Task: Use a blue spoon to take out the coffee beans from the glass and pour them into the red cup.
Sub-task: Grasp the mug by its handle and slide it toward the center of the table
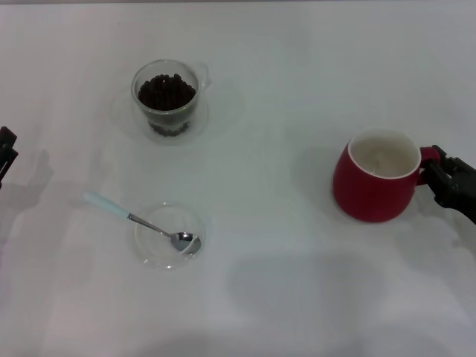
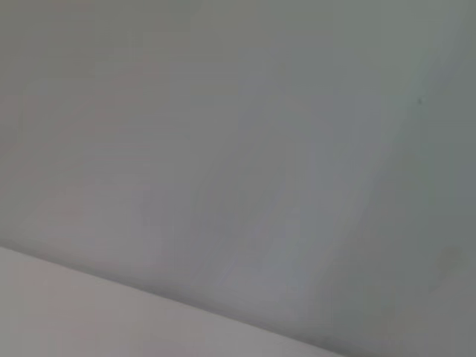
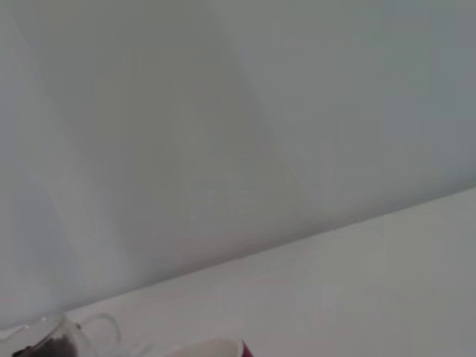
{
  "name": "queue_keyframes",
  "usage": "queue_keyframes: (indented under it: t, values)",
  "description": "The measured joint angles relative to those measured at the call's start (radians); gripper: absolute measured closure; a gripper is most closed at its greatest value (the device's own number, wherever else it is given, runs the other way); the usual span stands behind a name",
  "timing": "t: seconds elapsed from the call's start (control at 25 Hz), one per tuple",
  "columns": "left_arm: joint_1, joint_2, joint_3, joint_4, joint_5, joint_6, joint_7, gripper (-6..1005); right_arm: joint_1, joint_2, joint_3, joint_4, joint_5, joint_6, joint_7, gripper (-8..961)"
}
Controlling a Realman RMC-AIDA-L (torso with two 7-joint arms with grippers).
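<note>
The glass (image 1: 168, 97) stands at the back left of the white table, holding the coffee beans (image 1: 166, 92). The blue spoon (image 1: 139, 220) lies at the front left, its pale handle on the table and its silver bowl resting in a flat clear dish (image 1: 152, 249). The red cup (image 1: 375, 182) stands upright at the right, handle (image 1: 428, 155) pointing right. My right gripper (image 1: 440, 175) is at that handle, touching or very close to it. My left gripper (image 1: 6, 153) sits at the far left edge, away from everything. The right wrist view shows the glass (image 3: 63, 336) and a bit of the cup's rim (image 3: 223, 347).
The glass stands on a faint clear round saucer (image 1: 216, 119). The white table (image 1: 268, 245) stretches between spoon and cup. The left wrist view shows only a plain pale surface.
</note>
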Motion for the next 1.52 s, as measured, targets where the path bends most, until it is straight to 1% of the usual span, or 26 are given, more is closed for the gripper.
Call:
queue_keyframes:
  t: [0.2,0.44,0.6,0.68,1.16,1.52]
  values:
    - [0.001,0.0,0.0,0.0,0.0,0.0,0.0,123,0.003,0.003,-0.016,-0.027,-0.007,0.002,-0.003,681]
    - [-0.002,0.0,0.0,0.0,0.0,0.001,0.0,122,0.01,0.005,-0.046,-0.095,-0.008,0.032,-0.033,727]
    - [-0.002,0.0,0.0,0.002,0.0,0.005,0.0,122,0.012,0.005,-0.055,-0.143,-0.008,0.083,-0.093,733]
    - [0.001,0.0,0.0,0.004,0.0,0.007,0.0,122,0.012,0.006,-0.055,-0.148,-0.008,0.09,-0.102,737]
    - [0.002,0.002,0.0,0.008,0.0,0.008,0.0,122,0.012,0.007,-0.055,-0.141,-0.007,0.089,-0.105,756]
    - [-0.002,0.002,0.0,0.011,0.0,0.009,0.0,122,0.013,0.005,-0.055,-0.142,-0.007,0.084,-0.142,764]
